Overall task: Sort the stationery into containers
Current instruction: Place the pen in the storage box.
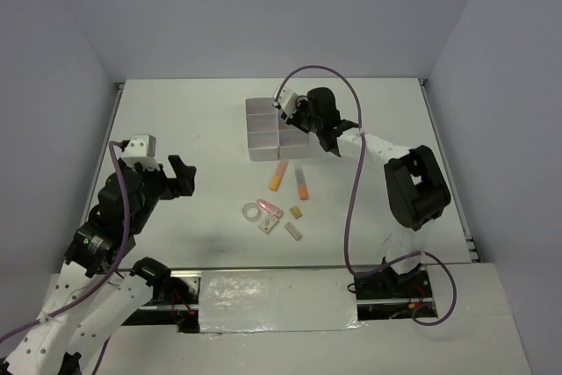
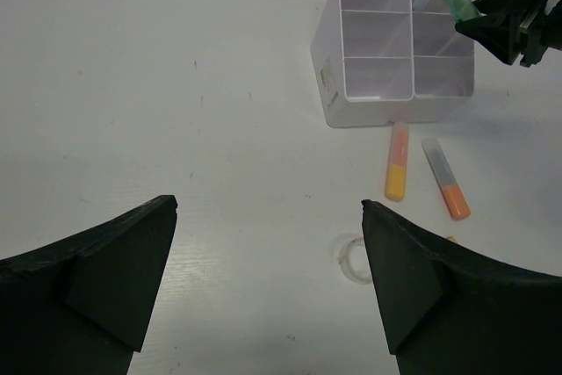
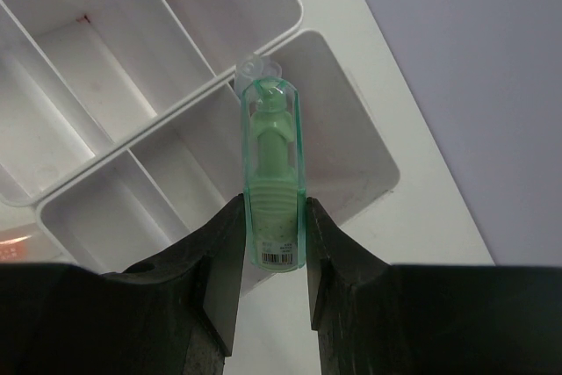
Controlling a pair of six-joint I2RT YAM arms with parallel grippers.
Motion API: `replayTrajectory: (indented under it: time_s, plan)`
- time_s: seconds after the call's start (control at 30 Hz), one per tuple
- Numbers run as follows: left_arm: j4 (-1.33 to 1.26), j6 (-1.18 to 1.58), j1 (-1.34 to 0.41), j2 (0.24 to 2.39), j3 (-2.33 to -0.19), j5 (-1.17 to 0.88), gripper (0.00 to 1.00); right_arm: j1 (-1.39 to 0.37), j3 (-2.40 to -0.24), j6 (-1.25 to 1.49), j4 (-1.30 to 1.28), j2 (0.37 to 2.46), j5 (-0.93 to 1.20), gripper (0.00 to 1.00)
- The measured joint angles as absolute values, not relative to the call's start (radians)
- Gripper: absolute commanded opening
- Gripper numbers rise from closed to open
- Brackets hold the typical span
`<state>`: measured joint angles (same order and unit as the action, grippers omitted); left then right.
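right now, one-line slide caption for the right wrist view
Right gripper holds a green highlighter over the white containers.

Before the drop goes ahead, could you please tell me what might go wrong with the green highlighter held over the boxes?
1. The right tool grips the green highlighter by one end, and its cap lines up with a divider of the containers in the right wrist view; released, it might catch the wall and land in the wrong compartment.
2. The tool hangs close to the block's edge; descending further could nudge it.
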<state>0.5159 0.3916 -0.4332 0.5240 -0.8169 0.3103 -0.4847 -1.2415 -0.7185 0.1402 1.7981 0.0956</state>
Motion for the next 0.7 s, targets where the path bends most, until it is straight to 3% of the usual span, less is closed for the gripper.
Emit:
replayTrajectory:
  time_s: [0.1, 0.33, 0.6, 0.7]
  plan:
    - [0.516, 0.391, -0.433, 0.525, -0.817, 0.305, 0.99, -0.471, -1.242, -0.715, 0.137, 1.816, 0.102, 0.19]
    - [0.514, 0.389, -0.433, 0.532, -0.815, 0.282, 0.99, -0.461, -1.247, -0.708, 0.136, 1.839, 0.122, 0.24]
    - [0.508, 0.371, -0.433, 0.532, -0.813, 0.262, 0.99, -0.459, -1.247, -0.696, 0.136, 1.843, 0.146, 0.58]
    - [0.508, 0.368, -0.433, 0.532, -0.813, 0.254, 0.99, -0.459, -1.247, -0.695, 0.138, 1.843, 0.148, 0.66]
